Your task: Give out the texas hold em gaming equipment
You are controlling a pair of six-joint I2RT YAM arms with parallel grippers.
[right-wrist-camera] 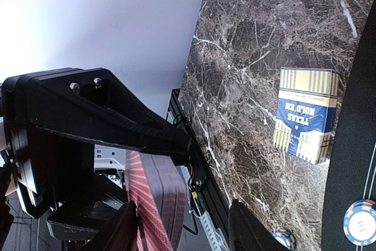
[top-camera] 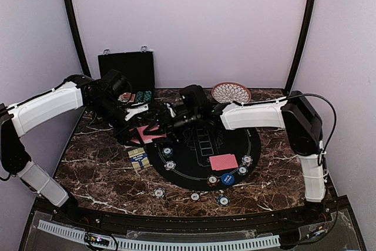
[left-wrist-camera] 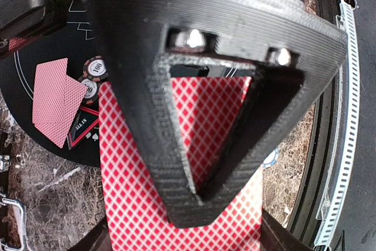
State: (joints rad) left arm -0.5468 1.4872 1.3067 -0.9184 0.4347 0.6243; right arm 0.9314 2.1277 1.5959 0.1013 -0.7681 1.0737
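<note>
My left gripper [left-wrist-camera: 200, 198] is shut on a deck of red-backed playing cards [left-wrist-camera: 129, 163], held above the left edge of the round black mat [top-camera: 200, 171]. In the top view that deck [top-camera: 150, 134] sits between the two arms. My right gripper [right-wrist-camera: 185, 230] stands open around the deck's edge [right-wrist-camera: 155, 204]; one finger is beside the cards and the other is well apart. Two dealt cards [top-camera: 223, 161] lie face down on the mat, with striped poker chips [top-camera: 242, 170] and a blue marker button [top-camera: 228, 178] beside them. A red-triangle marker [left-wrist-camera: 82, 127] lies by another pair of cards.
A blue and yellow card box [top-camera: 138, 158] lies on the marble left of the mat. A black hinged case [top-camera: 126, 69] stands at the back left with chips [top-camera: 141, 96] in front of it. A patterned plate [top-camera: 231, 92] sits at the back. Loose chips [top-camera: 195, 196] line the near edge.
</note>
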